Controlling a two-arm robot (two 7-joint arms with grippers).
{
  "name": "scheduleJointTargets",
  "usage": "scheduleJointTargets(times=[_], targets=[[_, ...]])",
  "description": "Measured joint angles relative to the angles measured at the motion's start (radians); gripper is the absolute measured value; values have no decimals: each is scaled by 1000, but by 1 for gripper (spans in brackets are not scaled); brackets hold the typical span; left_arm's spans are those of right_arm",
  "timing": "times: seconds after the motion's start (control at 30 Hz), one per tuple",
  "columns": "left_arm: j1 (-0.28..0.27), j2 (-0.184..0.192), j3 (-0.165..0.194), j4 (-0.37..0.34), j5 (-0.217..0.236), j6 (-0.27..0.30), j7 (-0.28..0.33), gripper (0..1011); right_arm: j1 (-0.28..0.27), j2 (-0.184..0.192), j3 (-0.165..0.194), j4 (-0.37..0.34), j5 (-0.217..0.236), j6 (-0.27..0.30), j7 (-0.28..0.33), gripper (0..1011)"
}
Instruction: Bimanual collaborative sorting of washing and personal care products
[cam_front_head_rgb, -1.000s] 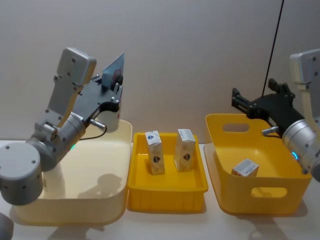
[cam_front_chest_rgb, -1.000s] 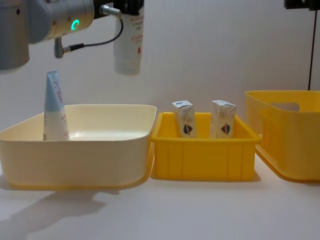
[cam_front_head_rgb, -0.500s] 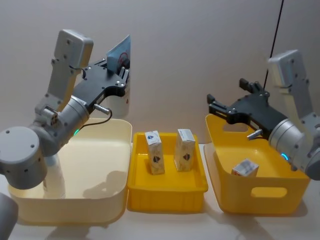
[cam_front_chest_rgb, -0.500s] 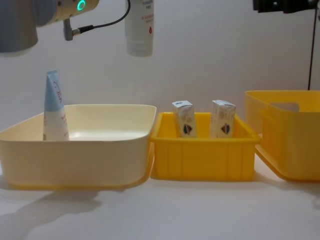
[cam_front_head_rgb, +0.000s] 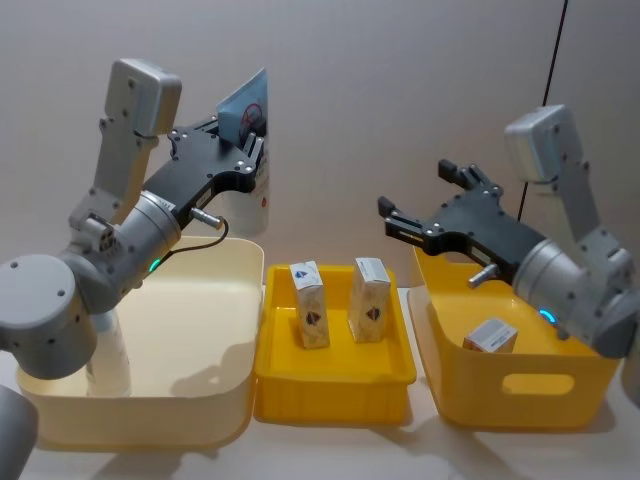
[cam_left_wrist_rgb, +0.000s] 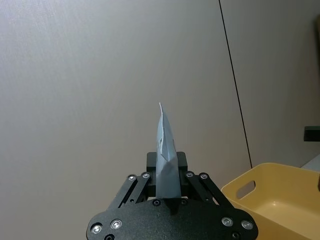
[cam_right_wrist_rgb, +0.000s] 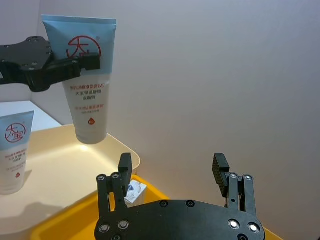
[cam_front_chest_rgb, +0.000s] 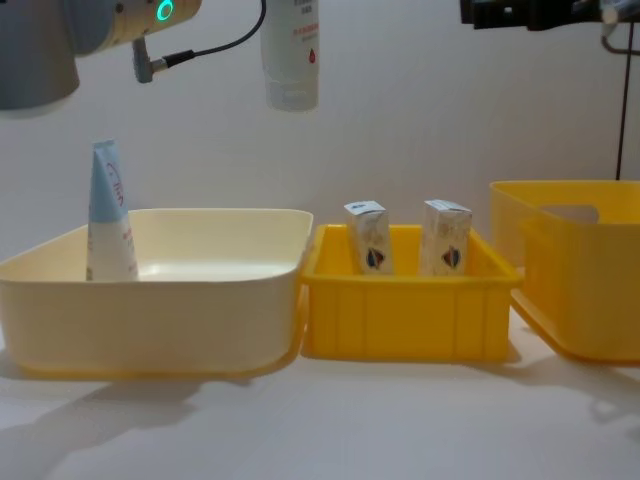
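My left gripper (cam_front_head_rgb: 248, 130) clamps the pale blue-and-white plastic tube (cam_right_wrist_rgb: 90, 85); I'd square the wide-open right gripper (cam_front_head_rgb: 415, 192) around it below.

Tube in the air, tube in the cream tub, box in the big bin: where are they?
held tube (cam_right_wrist_rgb: 91, 107), right wrist view, printed body.
standing tube (cam_front_chest_rgb: 108, 215), chest view, mid body.
carton (cam_front_head_rgb: 490, 336), head view, top face.

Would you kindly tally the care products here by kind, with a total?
Tubes: 2, one in the left gripper, one standing in the cream tub.
Cartons: 3, two in the yellow tray, one in the yellow tub.
Total: 5.
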Motion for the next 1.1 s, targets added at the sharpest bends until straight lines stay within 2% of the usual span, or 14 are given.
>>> scheduleJointTargets(times=[0.27,0.57,0.93,1.1], targets=[[14,-1,-2,-13,-16,-5,-11,218,18,-54,-29,38,3,-26,-33,1001],[28,1,-4,-27,-38,-24,-27,218,54,-114,-68,105,33,-32,-19,1001],[28,5,-2,-30,-45,-56,-38,218,108,-157,-119,185,91,38,60,1001],[25,9,0,-31,-46,-66,-45,217,127,-169,-134,212,98,47,68,1001]])
